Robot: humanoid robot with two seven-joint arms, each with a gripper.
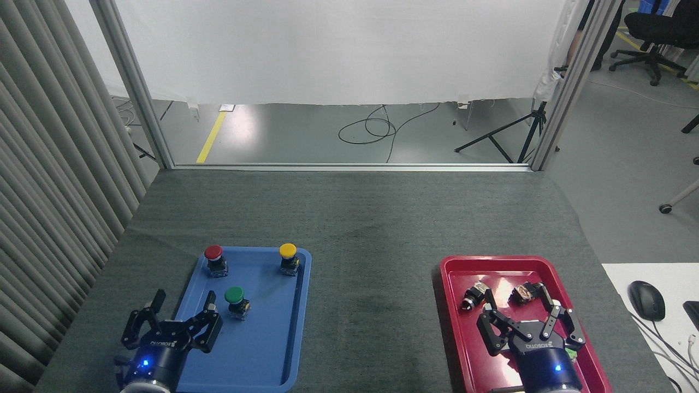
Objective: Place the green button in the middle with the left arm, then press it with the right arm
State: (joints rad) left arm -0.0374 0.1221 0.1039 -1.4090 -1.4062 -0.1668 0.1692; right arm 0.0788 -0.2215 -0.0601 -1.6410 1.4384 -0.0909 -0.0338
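Observation:
The green button [235,298] stands upright in the blue tray [262,349], in front of the red and yellow ones. My left gripper [184,300] is open over the tray's near-left corner, its right finger about a button's width left of the green cap, nothing between its fingers. The middle [371,273] of the table is dark grey cloth between the two trays. Over the red tray [453,327] my right gripper [516,297] is open and holds nothing.
A red-capped button [214,256] and a yellow-capped button [288,255] stand at the blue tray's far end. Small metal parts [474,295] lie in the red tray under the right fingers. A curtain borders the left, a white desk with a mouse [646,299] the right.

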